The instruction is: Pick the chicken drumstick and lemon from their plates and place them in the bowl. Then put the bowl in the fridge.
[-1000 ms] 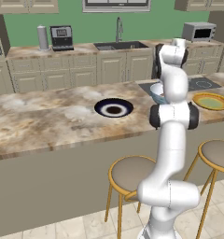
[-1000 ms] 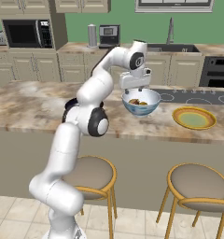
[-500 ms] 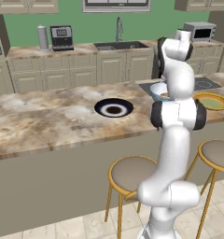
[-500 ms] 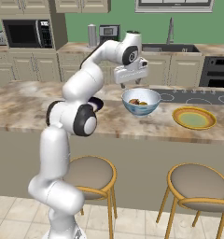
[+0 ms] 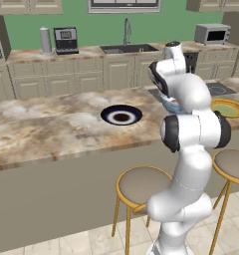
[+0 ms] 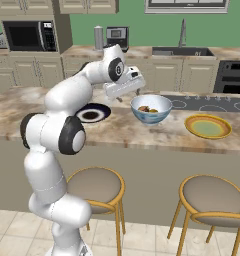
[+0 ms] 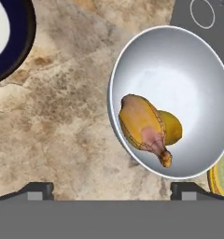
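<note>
Gripper (image 6: 123, 93) lifted and swung left off bowl (image 6: 151, 108) since earlier frame; jaws wide, empty. Chicken drumstick (image 7: 142, 127) and lemon (image 7: 172, 127) lie touching inside bowl on counter. Bowl sits right of gripper, below it; rim grasp next, likely.

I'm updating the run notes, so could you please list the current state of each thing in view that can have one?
bowl: upright on the counter, holding both foods.
chicken drumstick: lying in the bowl, against the lemon.
lemon: in the bowl, partly hidden behind the drumstick.
dark plate: empty, on the counter.
yellow plate: empty, on the counter.
hand: open, holding nothing, above the counter left of the bowl.
</note>
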Robot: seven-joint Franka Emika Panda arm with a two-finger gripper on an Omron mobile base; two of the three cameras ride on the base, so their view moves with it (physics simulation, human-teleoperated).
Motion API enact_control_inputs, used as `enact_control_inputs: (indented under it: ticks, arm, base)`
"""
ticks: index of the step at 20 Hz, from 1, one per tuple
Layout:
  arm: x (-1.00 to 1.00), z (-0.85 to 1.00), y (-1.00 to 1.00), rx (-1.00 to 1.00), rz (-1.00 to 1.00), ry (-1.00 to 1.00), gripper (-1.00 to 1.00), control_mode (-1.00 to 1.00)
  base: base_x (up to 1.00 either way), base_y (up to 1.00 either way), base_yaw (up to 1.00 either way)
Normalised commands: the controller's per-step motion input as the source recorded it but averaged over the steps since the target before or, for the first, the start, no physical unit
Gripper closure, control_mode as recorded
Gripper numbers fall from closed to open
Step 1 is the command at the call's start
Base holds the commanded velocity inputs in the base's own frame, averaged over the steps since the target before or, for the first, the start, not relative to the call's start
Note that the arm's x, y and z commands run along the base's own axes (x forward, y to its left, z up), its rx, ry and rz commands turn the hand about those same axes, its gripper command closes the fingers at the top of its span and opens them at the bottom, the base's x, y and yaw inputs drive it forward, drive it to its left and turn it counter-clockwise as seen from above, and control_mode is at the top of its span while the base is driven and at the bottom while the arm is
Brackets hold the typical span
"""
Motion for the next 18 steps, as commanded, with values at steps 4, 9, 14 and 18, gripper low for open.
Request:
enact_control_inputs:
  ticks: [4, 9, 14, 18]
  arm:
    - [0.00, 0.03, 0.27, 0.00, -0.16, 0.09, -1.00, -1.00]
    - [-0.01, 0.02, 0.23, 0.00, -0.16, 0.04, -1.00, -1.00]
    - [0.06, 0.01, 0.05, -0.07, -0.03, 0.04, -1.00, -1.00]
    - [0.17, -0.02, 0.00, -0.03, 0.07, 0.00, -1.00, -1.00]
  base:
    - [0.00, 0.00, 0.00]
    - [0.00, 0.00, 0.00]
    - [0.00, 0.00, 0.00]
    - [0.00, 0.00, 0.00]
